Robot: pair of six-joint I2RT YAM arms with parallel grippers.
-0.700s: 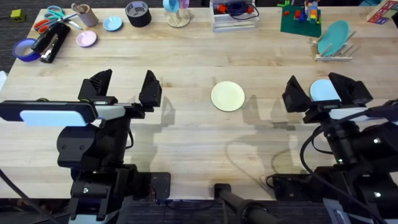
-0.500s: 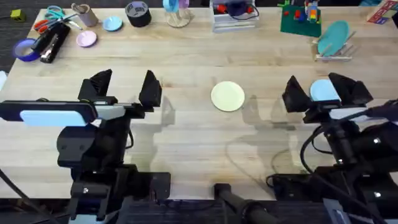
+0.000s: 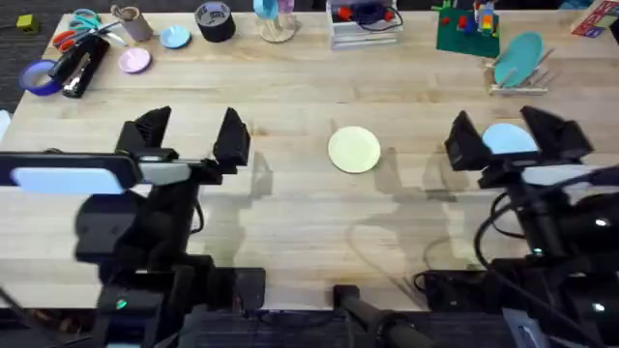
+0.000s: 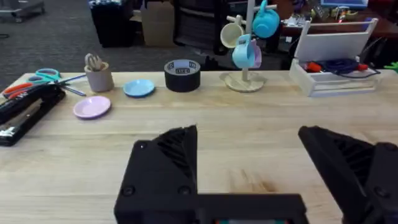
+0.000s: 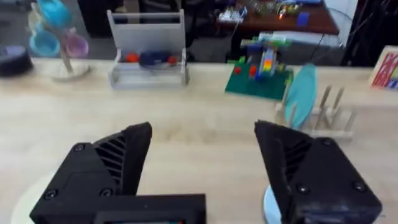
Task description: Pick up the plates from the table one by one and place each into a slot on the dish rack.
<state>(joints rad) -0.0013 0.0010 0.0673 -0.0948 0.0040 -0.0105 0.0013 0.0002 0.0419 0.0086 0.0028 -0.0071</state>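
Note:
A pale yellow plate (image 3: 354, 150) lies flat in the middle of the table (image 3: 309, 92). To its right a light blue plate (image 3: 509, 141) lies flat, seen between the fingers of my right gripper (image 3: 514, 136), which is open over it and holds nothing. The right wrist view catches the blue plate's edge (image 5: 269, 208) beside one finger, and a sliver of the yellow plate (image 5: 23, 200). The dish rack (image 3: 523, 80) stands at the far right with a teal plate (image 3: 518, 56) in it; it appears ahead as the dish rack (image 5: 324, 114). My left gripper (image 3: 191, 135) is open and empty, left of the yellow plate.
Along the far edge stand a white tray (image 3: 364, 24), a mug tree (image 3: 276, 19), a tape roll (image 3: 214, 20), small pink (image 3: 134, 60) and blue (image 3: 174, 37) discs, scissors, a stapler (image 3: 77, 68) and a toy-brick model on a green base (image 3: 467, 29).
My right gripper has shifted slightly right and farther out over the blue plate. The left arm's body has moved a little to the left. The plates lie where they were.

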